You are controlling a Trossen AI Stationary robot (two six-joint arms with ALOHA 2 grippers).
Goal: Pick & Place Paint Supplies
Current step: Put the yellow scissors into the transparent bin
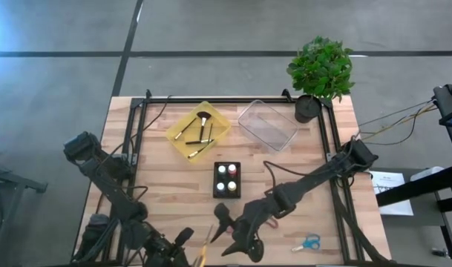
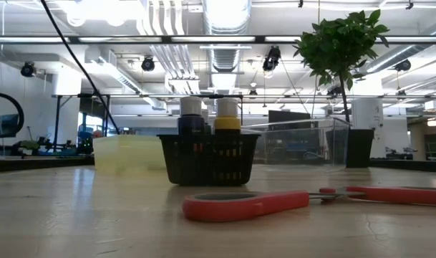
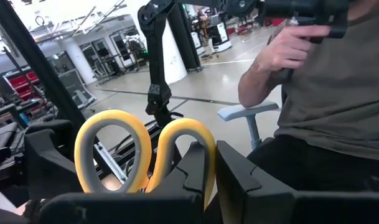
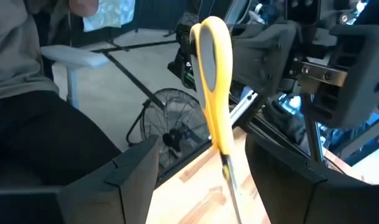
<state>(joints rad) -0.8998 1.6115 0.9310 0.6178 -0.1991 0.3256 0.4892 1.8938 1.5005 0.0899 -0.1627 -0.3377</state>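
A: Largest first: right gripper [image 4: 195, 180]?
B: Near front edge, jaws wide, empty, flanking yellow-handled scissors [image 1: 204, 246]. Risk: closing off-centre, knocking the blades aside.
A: Left gripper [image 3: 198, 180]?
B: Clamped on those scissors, held above the front edge. Risk: releasing early drops them.
A: Smaller items?
B: Red-handled scissors [image 2: 275, 201] and blue-handled scissors [image 1: 308, 242] flat on the table.

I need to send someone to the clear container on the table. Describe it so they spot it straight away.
Start at the potted green plant at the wooden table's far right corner. Just beside its dark pot, toward the table's middle, sits the clear rectangular plastic bin. Unlike the yellow tray next to it, which holds brushes, it is see-through and looks empty.
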